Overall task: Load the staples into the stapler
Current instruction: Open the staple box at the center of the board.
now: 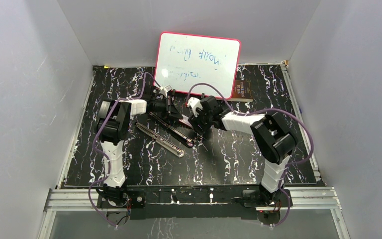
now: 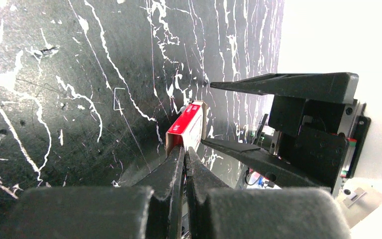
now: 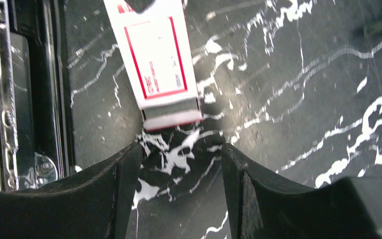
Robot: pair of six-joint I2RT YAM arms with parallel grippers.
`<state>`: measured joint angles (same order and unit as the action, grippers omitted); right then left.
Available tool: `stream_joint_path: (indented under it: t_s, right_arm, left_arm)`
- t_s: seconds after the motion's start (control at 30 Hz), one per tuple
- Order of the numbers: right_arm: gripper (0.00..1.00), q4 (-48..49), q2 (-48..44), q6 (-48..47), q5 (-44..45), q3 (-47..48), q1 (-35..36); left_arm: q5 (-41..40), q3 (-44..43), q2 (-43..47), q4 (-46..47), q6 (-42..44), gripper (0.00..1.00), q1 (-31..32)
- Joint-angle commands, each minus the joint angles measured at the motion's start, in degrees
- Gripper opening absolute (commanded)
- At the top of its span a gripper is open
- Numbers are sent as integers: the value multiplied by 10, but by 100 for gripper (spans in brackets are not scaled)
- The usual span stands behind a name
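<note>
The thin silvery-grey strip of staples (image 3: 171, 107) sits inside a small white cardboard box with a red label (image 3: 156, 59). Only the strip's ribbed end shows at the box's open mouth. The left pincer (image 2: 184, 152) is closed tight on the box's far end, apparently pinching thin card. The right pincer (image 3: 181, 154) stands wide, its jaws either side of the mouth and just short of it, holding nothing.

The slim black desk stapler with its shiny metal rail (image 1: 171, 129) lies hinged open on the black marbled counter (image 1: 229, 154), just beside the box.

The strip is probably light, smooth and slippery. It is stiff along its length but brittle — bending or twisting would likely snap it at a joint. The best hold looks to be across its two long sides at the exposed end, then drawing it straight out — gently, since the box itself is soft.
</note>
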<state>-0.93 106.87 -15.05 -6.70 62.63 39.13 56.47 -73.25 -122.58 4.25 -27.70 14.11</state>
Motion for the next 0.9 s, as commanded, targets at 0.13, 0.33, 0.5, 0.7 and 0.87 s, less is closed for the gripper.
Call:
stream_joint_path:
  t_s: [0.13, 0.33, 0.5, 0.7, 0.87]
  right_arm:
    - [70, 62, -102, 213, 38, -92, -42]
    - [69, 85, -103, 418, 100, -74, -53]
    - [65, 86, -75, 527, 86, -61, -65]
    - [64, 119, -49, 565, 60, -61, -65]
    - [63, 127, -25, 580, 52, -48, -66]
  left_arm:
    - [-3, 47, 13, 115, -100, 0, -1]
    - [-21, 83, 25, 205, -162, 0, -1]
    - [-35, 132, 36, 311, -235, 0, -1]
    - [-39, 155, 38, 362, -271, 0, -1]
    - [-34, 161, 38, 368, -274, 0, 0]
